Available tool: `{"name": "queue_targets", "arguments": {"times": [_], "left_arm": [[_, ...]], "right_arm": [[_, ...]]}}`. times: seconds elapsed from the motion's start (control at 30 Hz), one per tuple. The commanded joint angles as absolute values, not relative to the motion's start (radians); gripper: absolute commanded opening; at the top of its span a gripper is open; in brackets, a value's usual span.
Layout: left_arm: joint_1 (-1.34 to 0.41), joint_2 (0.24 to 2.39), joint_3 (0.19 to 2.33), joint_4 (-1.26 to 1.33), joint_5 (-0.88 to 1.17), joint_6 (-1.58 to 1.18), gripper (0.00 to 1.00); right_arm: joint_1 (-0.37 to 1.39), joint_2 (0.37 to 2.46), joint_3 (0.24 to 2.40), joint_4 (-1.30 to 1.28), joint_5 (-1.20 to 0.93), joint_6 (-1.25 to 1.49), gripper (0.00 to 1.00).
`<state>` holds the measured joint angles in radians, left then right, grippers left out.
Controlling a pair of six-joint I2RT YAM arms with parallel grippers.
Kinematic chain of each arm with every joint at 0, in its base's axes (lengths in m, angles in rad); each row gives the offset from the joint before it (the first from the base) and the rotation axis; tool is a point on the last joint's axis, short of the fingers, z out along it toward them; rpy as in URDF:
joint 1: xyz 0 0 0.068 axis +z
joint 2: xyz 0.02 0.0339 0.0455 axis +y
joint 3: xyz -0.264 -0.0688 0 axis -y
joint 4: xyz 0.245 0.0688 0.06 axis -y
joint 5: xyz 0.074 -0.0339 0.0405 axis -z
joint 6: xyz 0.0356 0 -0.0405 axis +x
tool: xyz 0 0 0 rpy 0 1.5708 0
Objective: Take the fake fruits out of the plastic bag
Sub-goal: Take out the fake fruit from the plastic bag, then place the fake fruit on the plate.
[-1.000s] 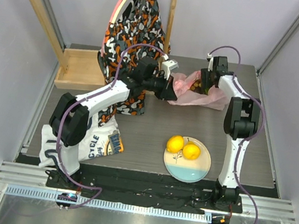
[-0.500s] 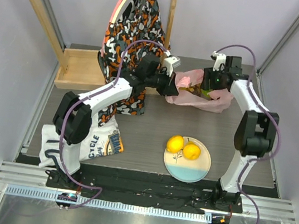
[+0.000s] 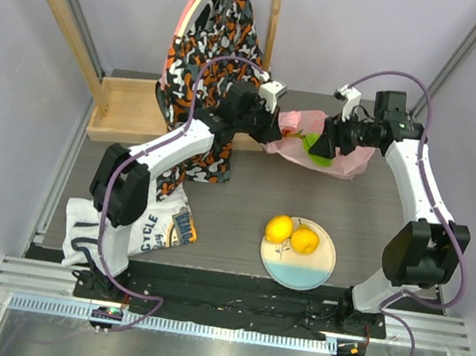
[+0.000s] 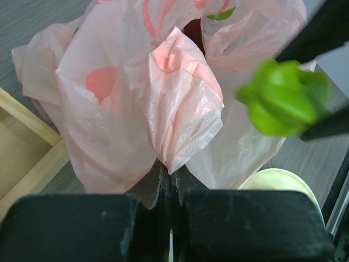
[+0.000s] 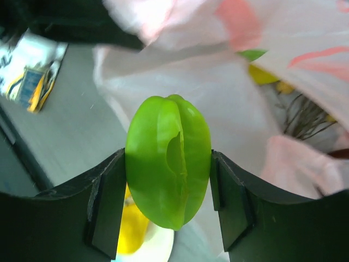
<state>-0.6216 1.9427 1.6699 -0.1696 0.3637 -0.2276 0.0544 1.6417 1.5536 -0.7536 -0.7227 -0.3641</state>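
The pink plastic bag (image 3: 327, 151) lies crumpled at the back of the table. My left gripper (image 3: 271, 134) is shut on a fold of the bag (image 4: 180, 109) at its left edge. My right gripper (image 3: 325, 145) hangs above the bag's mouth, shut on a green fake fruit (image 5: 168, 158) with ribbed sides, also seen in the left wrist view as a green fruit (image 4: 283, 98). Two yellow lemons (image 3: 292, 234) rest on the cream-and-blue plate (image 3: 296, 272). More fruit pieces show dimly inside the bag (image 5: 305, 98).
A patterned garment (image 3: 211, 58) hangs from a wooden rack (image 3: 62, 8) at the back left, above a wooden tray (image 3: 127, 112). A folded printed cloth (image 3: 145, 231) lies at the front left by the left arm's base.
My right gripper has drawn back out of the bag toward the front and risen, bringing the green fruit with it. The left gripper has kept its hold on the bag.
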Motion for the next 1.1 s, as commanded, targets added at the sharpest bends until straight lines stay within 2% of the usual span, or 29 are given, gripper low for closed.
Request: {"name": "queue_targets", "arguments": {"times": [0.0,0.13,0.37,0.5,0.67,0.8,0.93,1.03,1.07], "left_arm": [[-0.615,1.936,1.697,-0.155,0.331,-0.224,0.0],[-0.614,1.928,1.686,-0.155,0.331,-0.225,0.0],[-0.614,1.899,1.66,-0.156,0.333,-0.212,0.0],[-0.614,1.87,1.626,-0.158,0.333,-0.192,0.0],[-0.614,1.839,1.58,-0.167,0.333,-0.17,0.0],[-0.614,1.821,1.554,-0.172,0.33,-0.157,0.0],[-0.614,1.813,1.536,-0.176,0.333,-0.149,0.0],[-0.614,1.813,1.529,-0.178,0.331,-0.146,0.0],[-0.614,1.813,1.528,-0.175,0.333,-0.146,0.0]], "right_arm": [[0.093,1.494,1.595,-1.102,-0.801,-0.693,0.37],[0.121,1.328,1.424,-1.365,-0.681,-1.024,0.37],[0.121,1.091,1.045,-1.416,-0.467,-1.44,0.36],[0.121,1.055,0.888,-1.306,-0.419,-1.468,0.38],[0.135,1.097,0.824,-1.171,-0.408,-1.499,0.39],[0.173,1.155,0.792,-1.007,-0.391,-1.45,0.44],[0.204,1.207,0.776,-0.992,-0.37,-1.497,0.47],[0.218,1.206,0.755,-0.994,-0.354,-1.542,0.54],[0.219,1.203,0.744,-0.999,-0.351,-1.555,0.62]]}}
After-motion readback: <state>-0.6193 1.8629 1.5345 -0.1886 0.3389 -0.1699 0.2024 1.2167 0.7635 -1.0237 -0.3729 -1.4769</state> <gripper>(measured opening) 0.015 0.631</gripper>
